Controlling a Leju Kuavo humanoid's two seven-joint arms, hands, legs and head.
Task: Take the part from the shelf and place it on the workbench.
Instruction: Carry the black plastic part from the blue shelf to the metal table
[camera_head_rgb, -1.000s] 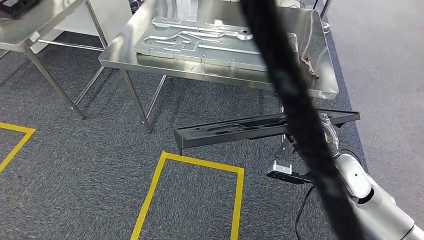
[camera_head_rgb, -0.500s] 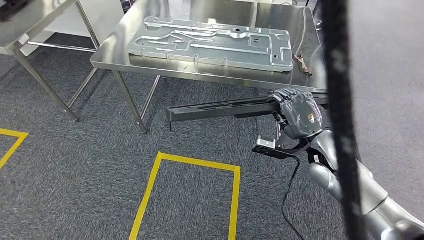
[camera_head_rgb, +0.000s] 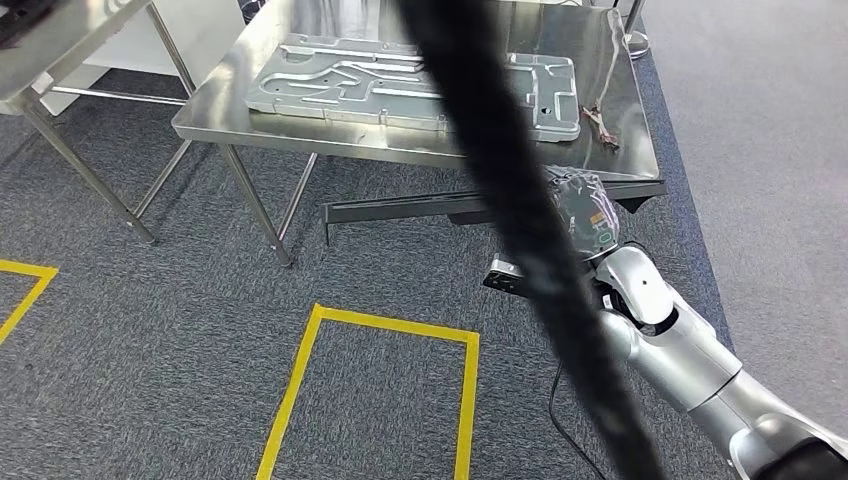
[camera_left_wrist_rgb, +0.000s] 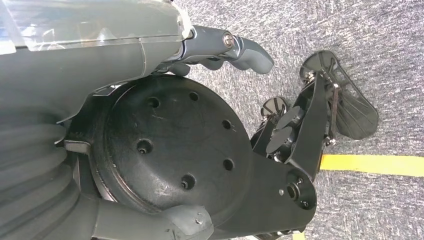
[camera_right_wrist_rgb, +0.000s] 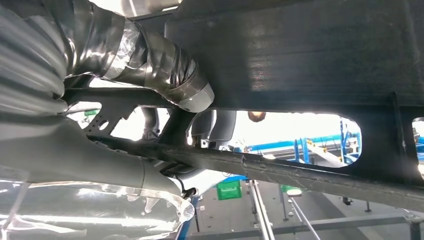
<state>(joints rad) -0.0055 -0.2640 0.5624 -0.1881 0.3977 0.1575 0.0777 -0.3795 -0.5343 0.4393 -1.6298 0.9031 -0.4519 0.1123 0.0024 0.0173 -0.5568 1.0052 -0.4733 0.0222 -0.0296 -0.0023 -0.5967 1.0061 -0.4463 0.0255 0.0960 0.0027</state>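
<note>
A long black part (camera_head_rgb: 400, 208) hangs level just below and in front of the steel workbench's (camera_head_rgb: 625, 100) front edge. My right hand (camera_head_rgb: 585, 215) grips it near its right end. In the right wrist view the taped thumb presses on the black part (camera_right_wrist_rgb: 300, 55), and the other fingers wrap under its rail. My left hand (camera_left_wrist_rgb: 100, 55) hangs beside my body over the carpet; its fingers (camera_left_wrist_rgb: 240, 47) are apart and hold nothing.
A large silver machined plate (camera_head_rgb: 380, 80) covers most of the workbench top, with a small brown piece (camera_head_rgb: 598, 122) at its right. A thick black cable (camera_head_rgb: 500, 190) crosses the head view diagonally. A second steel table (camera_head_rgb: 60, 50) stands at left. Yellow tape (camera_head_rgb: 390, 325) marks the carpet.
The camera has hardly moved. My right hand has carried the black part closer to the workbench's front edge. The black cable has swung across the view.
</note>
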